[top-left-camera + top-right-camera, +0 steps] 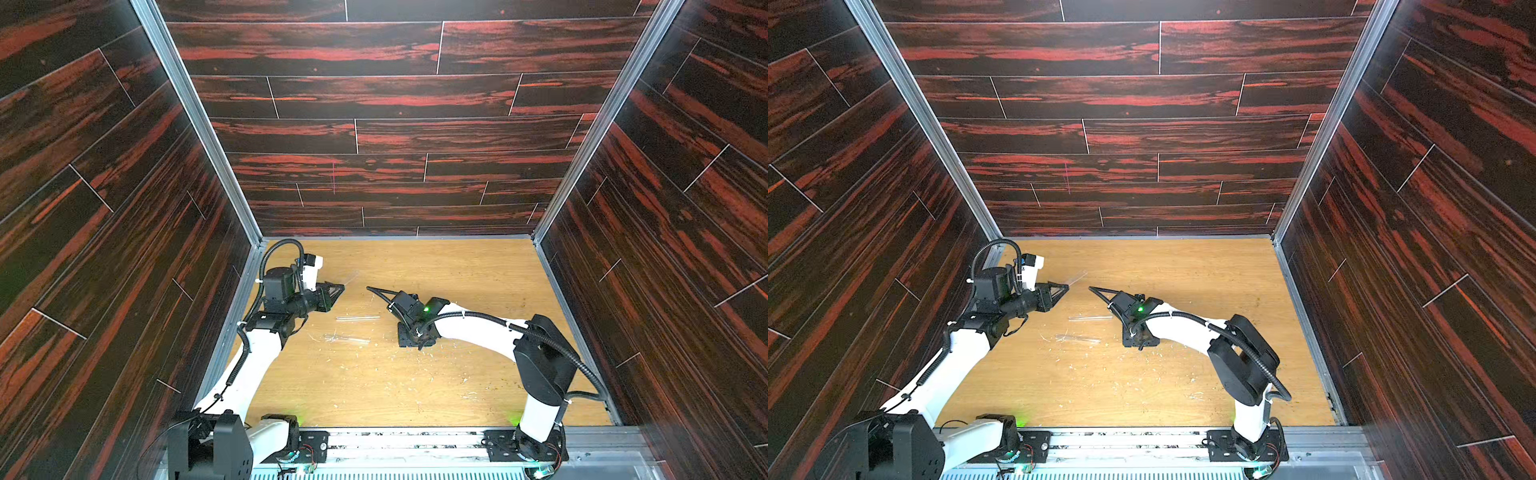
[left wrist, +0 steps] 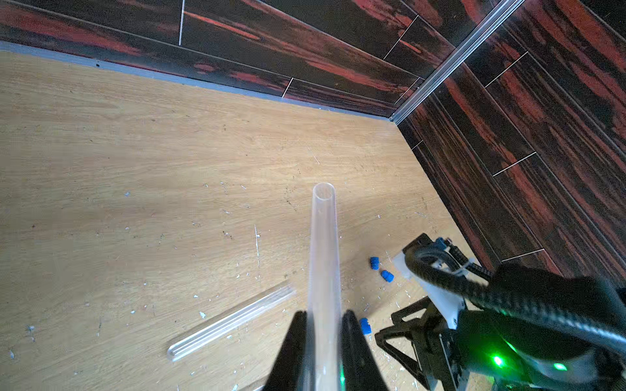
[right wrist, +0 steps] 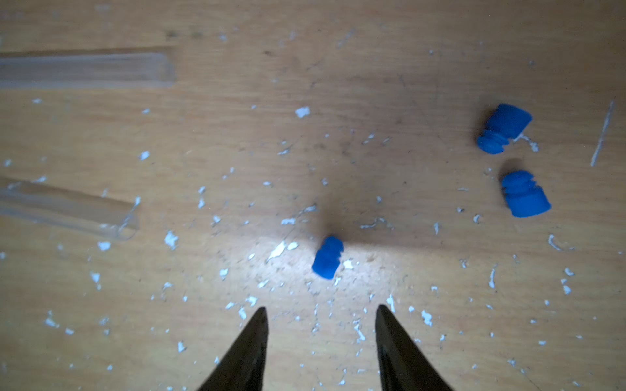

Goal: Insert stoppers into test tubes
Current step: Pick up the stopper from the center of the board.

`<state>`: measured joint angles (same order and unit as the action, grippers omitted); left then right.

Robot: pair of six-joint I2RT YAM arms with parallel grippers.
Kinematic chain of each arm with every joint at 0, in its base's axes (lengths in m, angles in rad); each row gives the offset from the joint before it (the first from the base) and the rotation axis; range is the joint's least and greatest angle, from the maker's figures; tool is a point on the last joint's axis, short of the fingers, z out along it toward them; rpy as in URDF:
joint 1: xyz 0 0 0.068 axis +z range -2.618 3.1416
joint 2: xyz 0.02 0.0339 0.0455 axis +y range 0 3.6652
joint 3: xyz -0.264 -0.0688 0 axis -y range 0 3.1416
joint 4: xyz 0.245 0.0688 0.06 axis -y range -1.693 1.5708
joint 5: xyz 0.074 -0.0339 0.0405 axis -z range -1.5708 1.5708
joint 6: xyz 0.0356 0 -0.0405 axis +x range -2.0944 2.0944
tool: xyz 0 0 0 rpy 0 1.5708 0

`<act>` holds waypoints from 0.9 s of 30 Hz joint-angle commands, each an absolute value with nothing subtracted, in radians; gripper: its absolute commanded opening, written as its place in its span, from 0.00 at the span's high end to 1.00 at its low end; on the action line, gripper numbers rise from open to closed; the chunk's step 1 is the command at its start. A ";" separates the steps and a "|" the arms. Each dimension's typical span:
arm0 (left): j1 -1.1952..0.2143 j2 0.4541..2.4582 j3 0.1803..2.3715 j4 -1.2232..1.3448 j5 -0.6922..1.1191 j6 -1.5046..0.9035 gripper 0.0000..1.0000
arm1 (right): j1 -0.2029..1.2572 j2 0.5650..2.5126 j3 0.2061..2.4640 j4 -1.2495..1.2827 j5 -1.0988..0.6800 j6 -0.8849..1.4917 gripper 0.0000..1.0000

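Observation:
My left gripper [image 2: 324, 315] is shut on a clear test tube [image 2: 324, 237], whose open mouth points away from the fingers; in a top view it sticks out past the gripper [image 1: 341, 286] as a faint streak [image 1: 351, 277]. Two more test tubes [image 1: 357, 318] [image 1: 347, 338] lie flat on the wooden table between the arms. My right gripper [image 3: 321, 308] is open just above the table, and a blue stopper [image 3: 327, 257] lies on its side a little ahead of the gap. Two further stoppers [image 3: 504, 128] [image 3: 525, 193] lie apart to one side. The top views do not show the stoppers.
White flecks of debris [image 3: 171, 239] are scattered over the table [image 1: 457, 270]. Dark wood-pattern walls [image 1: 374, 137] close in the back and both sides. A metal rail [image 1: 415, 440] carrying both arm bases runs along the front edge.

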<state>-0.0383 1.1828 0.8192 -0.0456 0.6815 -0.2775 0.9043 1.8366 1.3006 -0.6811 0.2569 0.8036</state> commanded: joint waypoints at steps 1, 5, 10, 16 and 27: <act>-0.032 1.180 0.827 -0.036 0.698 -0.275 0.91 | 0.891 1.875 1.287 -0.654 0.223 0.825 0.50; -0.032 1.183 0.836 -0.057 0.695 -0.269 0.91 | 0.882 1.898 1.287 -0.646 0.216 0.826 0.51; -0.031 1.191 0.835 -0.047 0.698 -0.276 0.91 | 0.877 1.905 1.266 -0.646 0.202 0.828 0.56; -0.031 1.197 0.831 -0.035 0.698 -0.283 0.91 | 0.876 1.913 1.237 -0.626 0.191 0.838 0.60; -0.032 1.197 0.827 -0.038 0.693 -0.272 0.91 | 0.859 1.920 1.225 -0.633 0.217 0.832 0.64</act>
